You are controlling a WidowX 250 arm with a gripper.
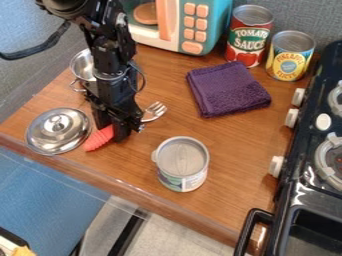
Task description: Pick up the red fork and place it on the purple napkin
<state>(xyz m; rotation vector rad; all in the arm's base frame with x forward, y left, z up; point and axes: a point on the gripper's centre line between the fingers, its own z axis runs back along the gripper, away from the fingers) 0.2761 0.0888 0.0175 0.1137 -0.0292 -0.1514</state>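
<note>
Fork (98,140) and gripper (111,133) meet left of centre in the frame, the red handle under the hanging tool and the metal tines pointing up and right. It cannot be told whether the tool is clamped on the handle or only set around it; either way, the handle seems the sensible place to take hold, being thicker than the tines and probably easier to grip. The fork looks to lie flat on the counter (230,137), so coming down from above suits it. Close on the handle's left sits a pot lid (58,131), a likely reason to lift straight up before swinging across. The purple napkin (227,90), folded into a flat pad right of the upper centre, makes a soft landing spot. An upright can (182,162) stands below centre, so a path above it in the frame, over bare wood, looks the safer one.
</note>
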